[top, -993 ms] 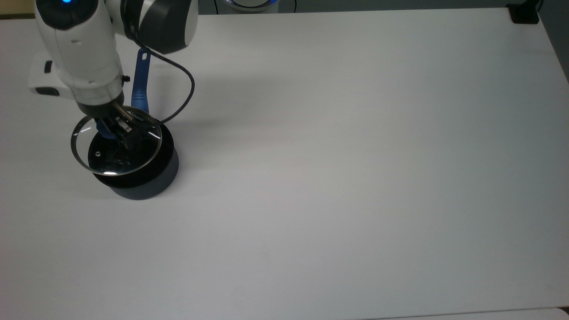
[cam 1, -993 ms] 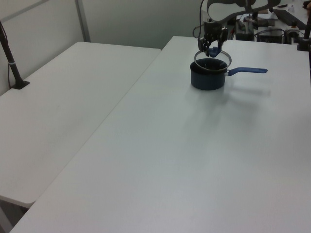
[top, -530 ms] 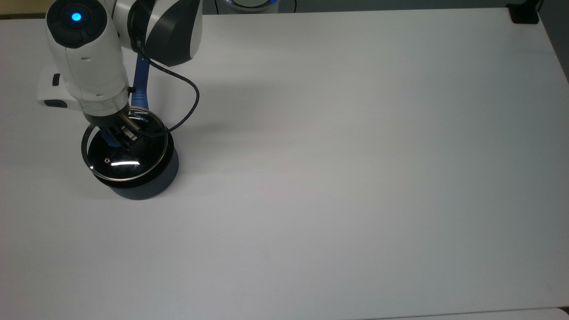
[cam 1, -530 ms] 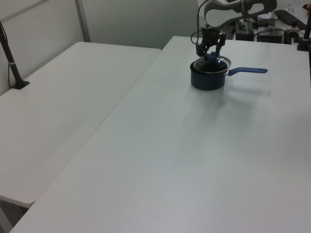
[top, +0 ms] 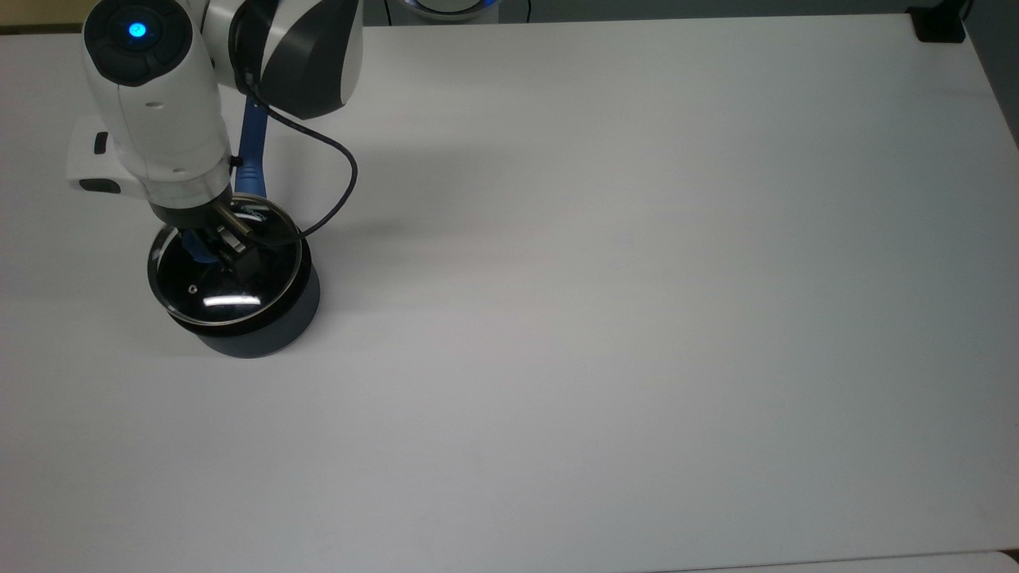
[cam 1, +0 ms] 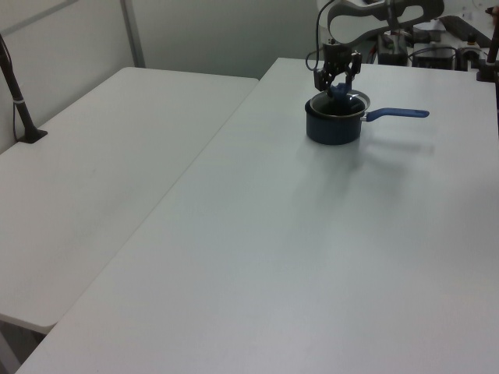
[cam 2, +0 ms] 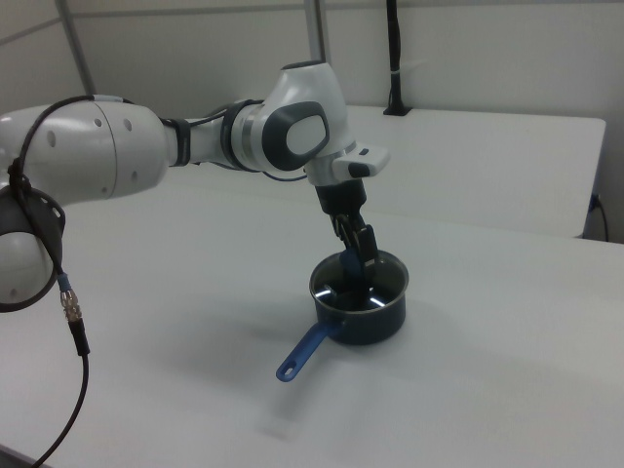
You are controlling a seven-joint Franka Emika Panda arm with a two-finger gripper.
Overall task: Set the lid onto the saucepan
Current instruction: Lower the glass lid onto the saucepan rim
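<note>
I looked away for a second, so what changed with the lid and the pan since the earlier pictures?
The gripper carried the lid sideways, toward the top view's right, and down, from tilted and off-centre above the saucepan to level over its rim. It is still clamped on the lid's blue knob, so nothing was let go. The saucepan, with its blue handle, stayed put on the table.
</note>
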